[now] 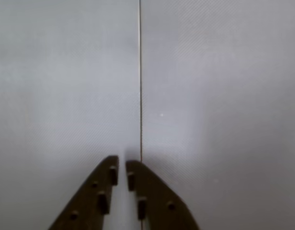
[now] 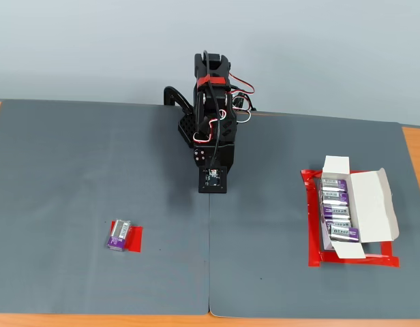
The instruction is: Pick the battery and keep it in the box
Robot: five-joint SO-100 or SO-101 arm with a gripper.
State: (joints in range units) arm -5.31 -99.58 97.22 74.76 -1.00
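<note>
Wrist view: pincer [image 1: 122,165] at bottom centre, tips nearly together, nothing between them, over bare grey surface [image 1: 66,86]. Fixed view: battery [image 2: 119,235] lower left on red tape patch [image 2: 134,238]. Box [image 2: 353,214] at right, flaps open, holding several batteries.

A plain pale blue-grey wall [image 2: 94,48] fills the frame's top; dark grey mats [image 2: 94,170] cover the orange wooden bench [image 2: 418,157] below.
</note>
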